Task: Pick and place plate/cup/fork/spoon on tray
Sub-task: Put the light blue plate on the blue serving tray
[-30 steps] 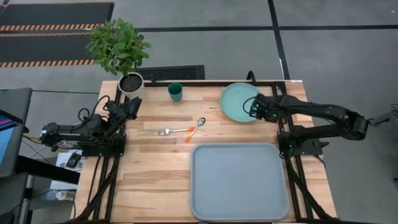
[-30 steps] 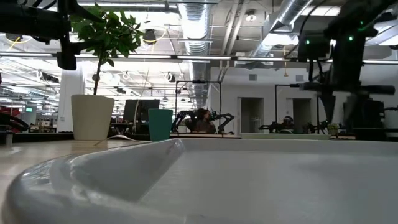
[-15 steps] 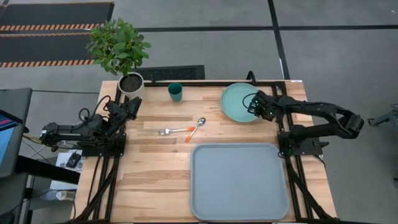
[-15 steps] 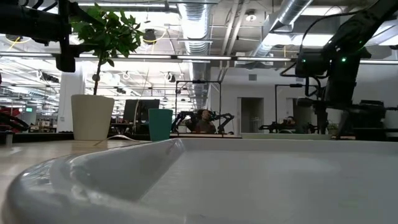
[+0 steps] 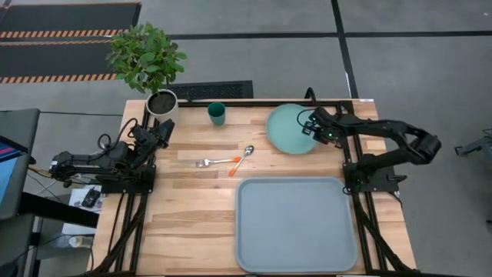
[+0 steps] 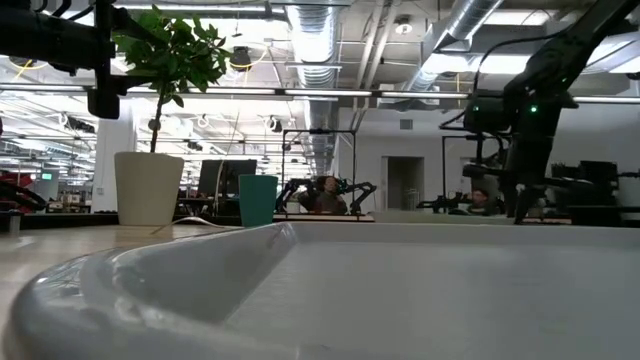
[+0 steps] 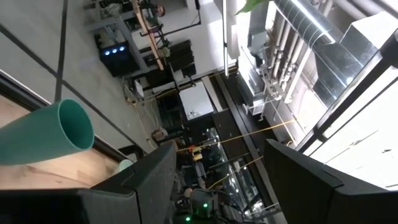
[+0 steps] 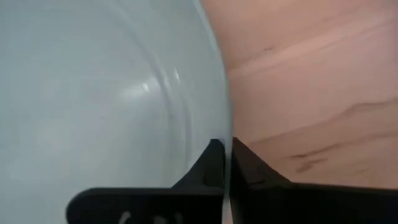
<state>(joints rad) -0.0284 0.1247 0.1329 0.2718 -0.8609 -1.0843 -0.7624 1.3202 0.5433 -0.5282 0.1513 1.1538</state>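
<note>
The mint-green plate (image 5: 288,128) lies at the table's far right. My right gripper (image 5: 310,130) stands at its right rim, shut on it; the right wrist view looks straight down on that rim (image 8: 186,81). The dark teal cup (image 5: 217,113) stands upright at the far edge. The fork (image 5: 207,162) and spoon (image 5: 243,157) lie flat on the wood mid-table. The pale grey-blue tray (image 5: 296,223) rests at the near right. My left gripper (image 5: 161,133) waits open at the far left, beside the plant pot, with nothing between its fingers. My right gripper pinches the plate's right rim (image 8: 227,134) between its two fingers (image 8: 211,165), one over the plate's inner side and one outside the rim. The fingers come from above, pointing steeply down. Whether the plate is off the wood, I cannot tell.
A white pot with a leafy plant (image 5: 161,101) stands at the far left corner, close to my left gripper. In the low view the tray's rim (image 6: 200,270) fills the foreground, with the cup (image 6: 258,200) and pot (image 6: 148,188) behind. Bare wood lies left of the tray.
My right gripper has sunk and moved toward the table's far left, onto the plate's right rim, and has shut on it. The plate has shifted a little toward the table's left.
</note>
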